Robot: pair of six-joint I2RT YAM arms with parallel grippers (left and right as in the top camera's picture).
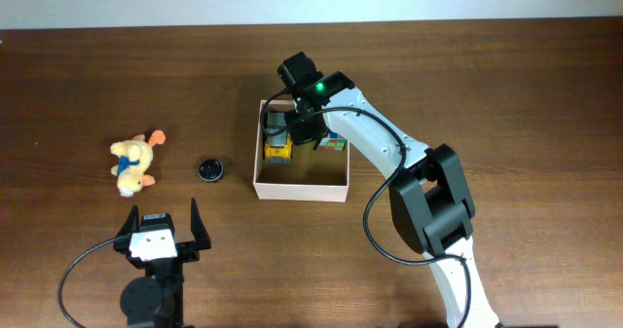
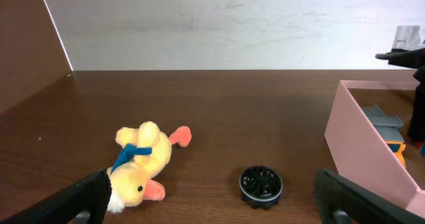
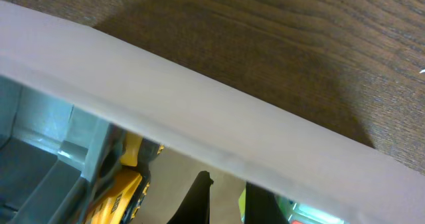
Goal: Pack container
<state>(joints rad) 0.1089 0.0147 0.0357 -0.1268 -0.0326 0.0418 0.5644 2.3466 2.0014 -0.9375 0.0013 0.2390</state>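
Near the table's centre, we show the container, with a yellow toy truck inside by its left wall. The right gripper reaches into the back middle, jaws clenched; we cannot tell whether they pinch anything. The left gripper hovers released, apart from the plush duck and black disc.

light: even, bright | shadows: soft | right wrist view: close, slightly blurred
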